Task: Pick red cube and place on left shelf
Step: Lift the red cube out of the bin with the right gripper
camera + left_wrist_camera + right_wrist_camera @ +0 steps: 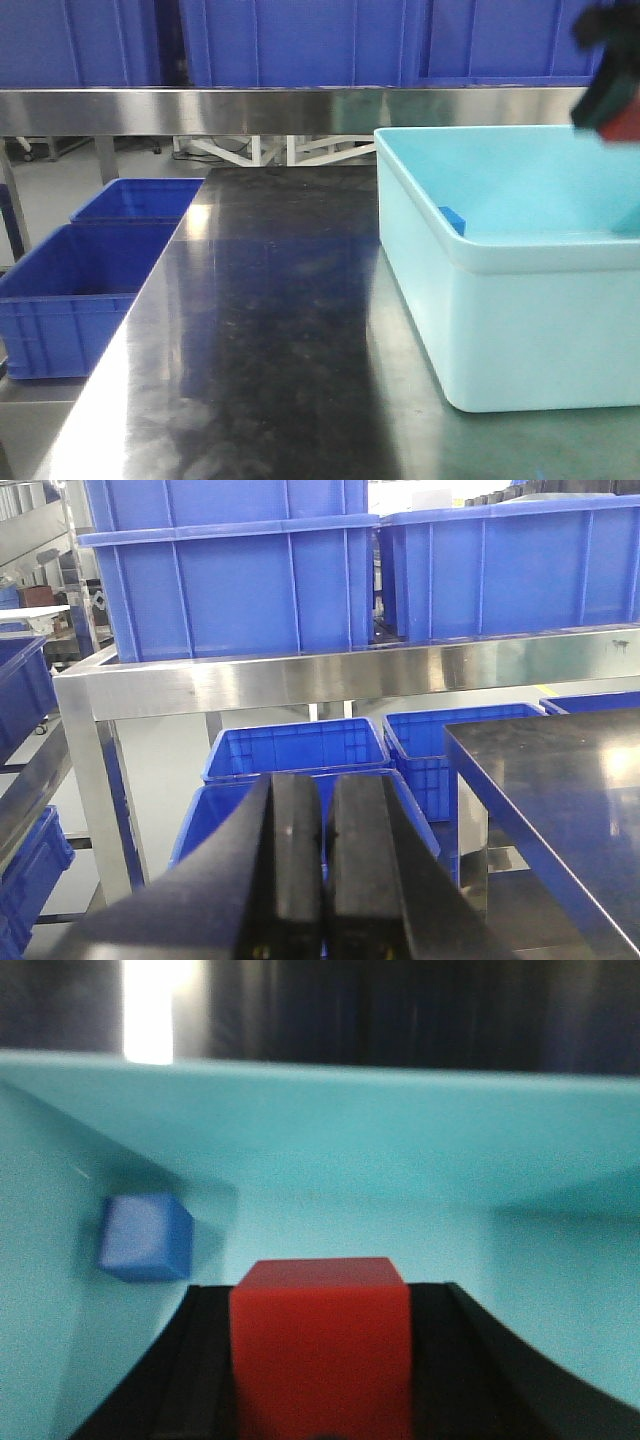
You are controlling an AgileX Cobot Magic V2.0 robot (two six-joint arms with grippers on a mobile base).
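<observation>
**A:** Where is the red cube [320, 1360]?

**B:** Low in the centre of the right wrist view. It sits squarely between the two dark fingers of the right gripper [325, 1295], which is closed partway and pinches its flat side faces. In the front view it is only a red blur at the upper right, above the pale-blue tub [520, 330].

**A:** How will it handle?

**B:** It looks small, rigid and light, with smooth faces, and not fragile. The opposite flat sides are the right hold, though a slack pinch could let it slide.

**A:** Anything nearby?

**B:** A blue cube [145, 1237] sits left of centre against the tub's wall, apart from the fingers.

**A:** And the left gripper [324, 790]?

**B:** Its fingers are pressed together with nothing between them, at the bottom centre of its view. The left shelf [350, 670] runs across the frame above it, with dark-blue crates [230, 580] on top.
</observation>
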